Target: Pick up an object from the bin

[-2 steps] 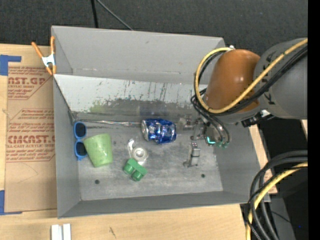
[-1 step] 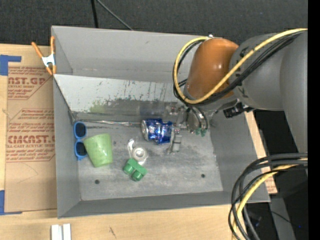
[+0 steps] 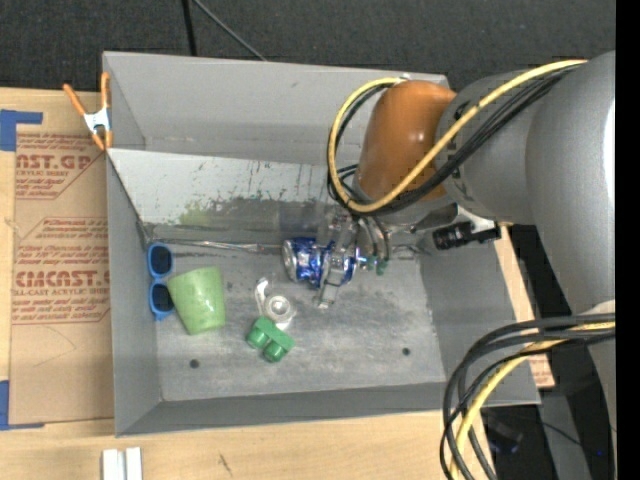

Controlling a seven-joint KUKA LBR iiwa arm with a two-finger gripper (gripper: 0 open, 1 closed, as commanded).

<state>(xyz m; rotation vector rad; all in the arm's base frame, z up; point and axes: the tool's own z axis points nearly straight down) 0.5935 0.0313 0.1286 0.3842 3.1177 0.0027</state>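
My gripper point(image 3: 335, 271) hangs low over the middle of the bin, right at a crumpled blue and silver wrapper-like thing point(image 3: 306, 259); its fingers reach down over that thing, with blue showing on both sides of them. A small clear plastic thing and a green thing like toy binoculars lie just below and to the left of the gripper. Further left a light green cup point(image 3: 199, 299) lies on its side, next to blue sunglasses point(image 3: 158, 281) against the left wall.
The arm with its orange cover and yellow cables reaches in from the right and hides the bin's upper right part. Bare floor lies along the bin's front and right.
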